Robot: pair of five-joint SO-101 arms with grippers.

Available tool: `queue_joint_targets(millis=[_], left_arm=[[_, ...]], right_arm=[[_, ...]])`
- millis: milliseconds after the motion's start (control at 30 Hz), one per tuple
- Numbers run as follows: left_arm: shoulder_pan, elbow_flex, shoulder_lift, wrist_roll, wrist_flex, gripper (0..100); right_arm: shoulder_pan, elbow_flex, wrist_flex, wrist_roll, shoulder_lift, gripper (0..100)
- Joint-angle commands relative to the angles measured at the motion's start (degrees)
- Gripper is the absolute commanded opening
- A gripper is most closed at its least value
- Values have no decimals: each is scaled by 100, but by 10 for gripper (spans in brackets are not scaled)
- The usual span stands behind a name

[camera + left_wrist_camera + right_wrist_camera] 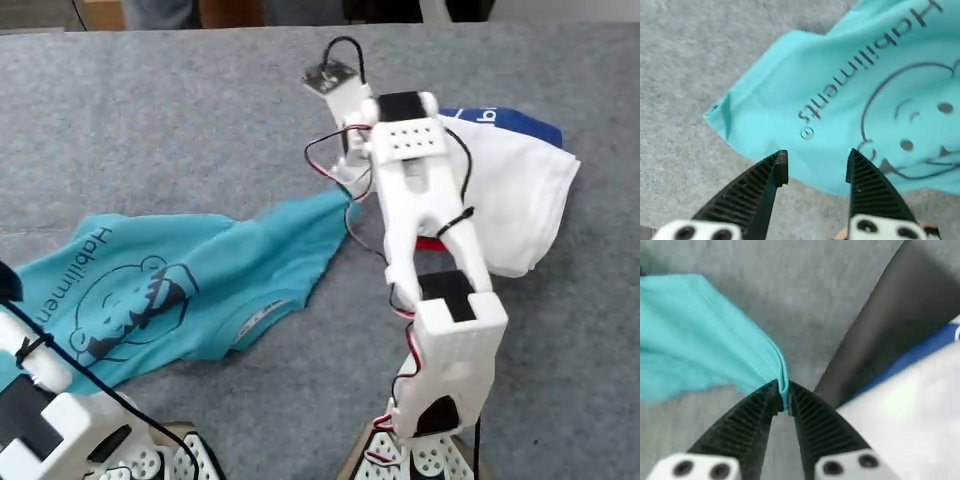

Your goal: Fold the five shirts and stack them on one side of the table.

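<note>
The teal shirt (200,270) is spread print up on the grey felt table (150,110), on the left arm's side. A stitched edge of it is pinched between the closed jaws of the right gripper (784,392), just beside a crumpled white shirt (520,200) that is laid over a blue garment (505,118). The left gripper (817,167) is held parted above the shirt's printed edge, with nothing gripped.

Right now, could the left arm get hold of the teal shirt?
Probably yes: the left gripper hangs open over the teal shirt near its edge, with nothing between them.
</note>
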State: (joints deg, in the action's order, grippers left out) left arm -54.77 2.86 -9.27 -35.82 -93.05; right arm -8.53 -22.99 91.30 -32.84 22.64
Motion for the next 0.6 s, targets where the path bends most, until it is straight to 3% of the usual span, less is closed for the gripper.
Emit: queue_joint_targets(millis=[0,200,400,567], left_arm=[[84,-22,-246,624,448,213],[418,4,-237,2198,941,213],[2079,1200,-237,3077,1591,213],[3055,2879,-290,3587,3305,212]], right_arm=[[404,-681,1011,-404,-338,12],[905,1033,1002,-1020,-1631,12],[545,3046,905,-1248,-3134,12],[369,3829,607,-1248,-3943,12]])
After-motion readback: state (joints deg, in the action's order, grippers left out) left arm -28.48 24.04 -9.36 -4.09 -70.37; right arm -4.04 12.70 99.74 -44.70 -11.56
